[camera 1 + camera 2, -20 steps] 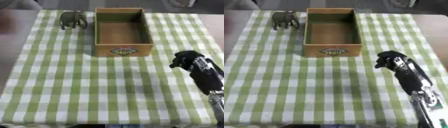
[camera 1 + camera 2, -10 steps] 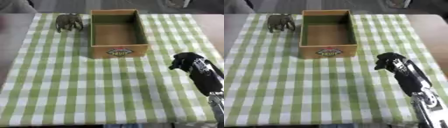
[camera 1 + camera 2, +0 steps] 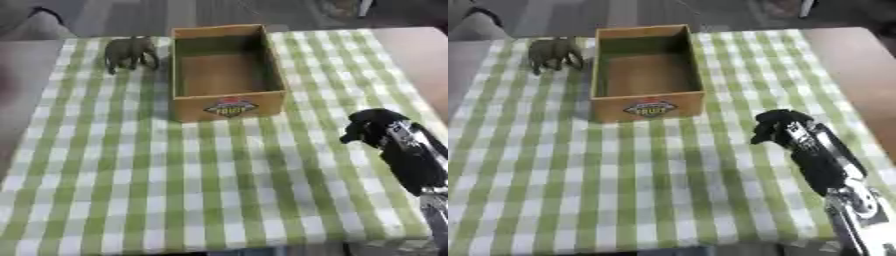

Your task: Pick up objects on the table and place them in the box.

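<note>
Nothing on the bench has moved; only the camera's tilt has shifted the whole view since the earlier frames. Toy elephant stands on the checked cloth, far ahead and left of the right robot hand, just beside the wooden box, whose inside looks bare. That robot hand hangs over the cloth's near right, fingers curled with nothing in them. By my judgement, the task is hardly begun: the elephant awaits picking.

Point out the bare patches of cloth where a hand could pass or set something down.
Bare cloth runs from the box front to the near edge, left of the right hand. Another strip lies right of the box. It is tight only between the elephant and the box's left wall.
</note>
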